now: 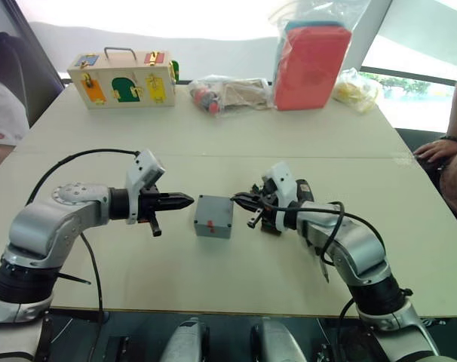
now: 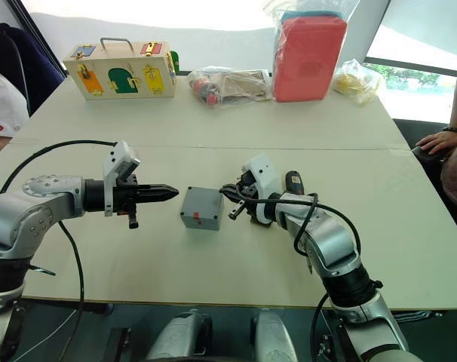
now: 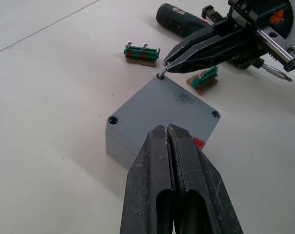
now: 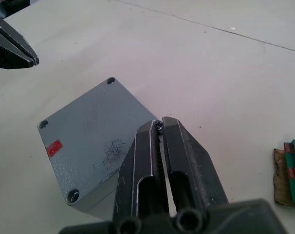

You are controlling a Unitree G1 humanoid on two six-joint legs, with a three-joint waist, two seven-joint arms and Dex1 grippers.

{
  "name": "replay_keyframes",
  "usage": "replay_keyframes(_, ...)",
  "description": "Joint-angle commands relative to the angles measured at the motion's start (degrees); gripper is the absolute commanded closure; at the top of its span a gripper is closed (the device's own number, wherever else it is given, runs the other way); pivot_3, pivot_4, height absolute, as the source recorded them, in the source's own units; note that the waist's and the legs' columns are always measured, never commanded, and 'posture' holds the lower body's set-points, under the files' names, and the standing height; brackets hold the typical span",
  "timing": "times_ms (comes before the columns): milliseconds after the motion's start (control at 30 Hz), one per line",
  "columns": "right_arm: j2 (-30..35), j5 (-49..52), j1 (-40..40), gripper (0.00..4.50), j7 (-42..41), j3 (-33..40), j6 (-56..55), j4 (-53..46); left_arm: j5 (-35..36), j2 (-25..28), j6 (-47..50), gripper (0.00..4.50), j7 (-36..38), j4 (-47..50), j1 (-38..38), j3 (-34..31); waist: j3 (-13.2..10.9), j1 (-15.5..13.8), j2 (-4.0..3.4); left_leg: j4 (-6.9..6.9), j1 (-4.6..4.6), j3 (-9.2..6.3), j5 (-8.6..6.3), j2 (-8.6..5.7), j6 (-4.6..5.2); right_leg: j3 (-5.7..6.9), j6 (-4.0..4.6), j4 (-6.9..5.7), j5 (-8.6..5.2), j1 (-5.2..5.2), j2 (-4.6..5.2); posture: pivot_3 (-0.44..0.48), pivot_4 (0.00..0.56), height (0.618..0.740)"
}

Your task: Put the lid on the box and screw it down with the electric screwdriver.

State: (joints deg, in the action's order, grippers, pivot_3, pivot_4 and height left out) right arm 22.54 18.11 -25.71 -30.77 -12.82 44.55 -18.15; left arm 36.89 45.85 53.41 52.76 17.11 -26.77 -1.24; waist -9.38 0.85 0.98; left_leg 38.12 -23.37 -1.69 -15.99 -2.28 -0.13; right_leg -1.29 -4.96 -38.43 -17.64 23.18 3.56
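Grey plastic box [image 1: 213,216] sits on the pale desk [image 1: 213,143] between the two grippers, with the lid [image 3: 164,107] already seated flush on top; corner screw holes are visible in the lid and a red mark shows on the side of the box. Left gripper [image 1: 185,200] hovers just beside the box on the robot's left, fingers pressed together and holding nothing. Right gripper [image 4: 158,125] is at the corner of the lid on the robot's right, its fingers clamped on a small screw [image 4: 158,125] whose tip stands at that corner hole; whether the screw has entered the hole cannot be determined. Electric screwdriver [image 3: 179,17] lies on the desk behind the right gripper, near the box but apart from it, untouched. Two small green connector pieces [image 3: 142,50] lie on the desk between the box and the screwdriver. Toward the far edge of the desk stand a wooden box with coloured latches [image 1: 123,78], a clear bag of small items [image 1: 228,94], a red case in a plastic bag [image 1: 311,64] and a bag with yellow contents [image 1: 355,90]. A person's hand [image 1: 437,151] rests at the desk edge on the robot's right.
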Motion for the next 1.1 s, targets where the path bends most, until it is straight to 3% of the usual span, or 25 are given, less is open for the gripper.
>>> replay_keyframes(33, -0.4, -0.6, -0.3, 4.39, -0.3, -0.1, -1.3, -0.4, 0.5, -0.1, -0.8, 4.50, -0.1, 1.4, -0.7, -0.7, 0.0, 0.0, 0.00, 0.00, 0.00, 0.00, 0.00, 0.00, 0.00, 0.00, 0.00, 0.00, 0.00, 0.00, 0.00, 0.000, 0.150, 0.738)
replay_keyframes(333, -0.8, -0.7, -0.7, 4.39, -0.4, -0.1, -1.0, 0.1, 0.3, -0.5, -1.0, 4.50, -0.5, 1.3, -0.7, -0.5, 0.0, 0.0, 0.00, 0.00, 0.00, 0.00, 0.00, 0.00, 0.00, 0.00, 0.00, 0.00, 0.00, 0.00, 0.00, 0.000, 0.150, 0.738)
replay_keyframes(533, -1.5, -0.4, -1.5, 2.01, -0.2, 0.7, -0.7, 0.4, 0.0, -1.1, -1.2, 4.50, -0.7, 1.0, -0.7, -0.3, 0.0, 0.0, 0.00, 0.00, 0.00, 0.00, 0.00, 0.00, 0.00, 0.00, 0.00, 0.00, 0.00, 0.00, 0.00, 0.000, 0.150, 0.738)
replay_keyframes(800, -1.9, 2.1, -1.2, 2.01, -0.4, 3.8, 0.4, -1.2, -0.1, -2.0, -1.5, 4.50, -1.0, 0.8, -0.9, 0.0, 0.0, 0.0, 0.00, 0.00, 0.00, 0.00, 0.00, 0.00, 0.00, 0.00, 0.00, 0.00, 0.00, 0.00, 0.00, 0.000, 0.150, 0.738)
replay_keyframes(867, -2.8, 5.9, -2.2, 2.01, 2.1, 10.8, 2.8, -3.1, 1.7, -3.6, -1.1, 4.50, -1.6, 1.1, -2.7, -1.2, 0.0, -0.2, 0.00, 0.00, 0.00, 0.00, 0.00, 0.00, 0.00, 0.00, 0.00, 0.00, 0.00, 0.00, 0.00, 0.000, 0.150, 0.738)
replay_keyframes(1033, 1.9, 12.9, -7.7, 0.55, 5.1, 22.9, 15.2, -6.1, 4.1, -6.1, -1.0, 4.50, -0.4, 2.6, -8.6, -0.5, 0.0, -0.2, 0.00, 0.04, -0.06, 0.00, 0.00, -0.04, -0.01, 0.01, -0.01, 0.01, 0.02, 0.00, 0.04, 0.000, 0.150, 0.738)
replay_keyframes(1100, 4.5, 16.8, -13.1, 0.02, 6.9, 29.0, 27.5, -5.4, 4.7, -6.1, -1.2, 4.50, 3.1, 3.2, -11.4, 2.5, 0.0, -0.1, -0.03, -0.01, -0.05, -0.01, 0.00, -0.03, -0.01, 0.01, -0.01, 0.03, 0.02, 0.02, 0.03, 0.000, 0.150, 0.738)
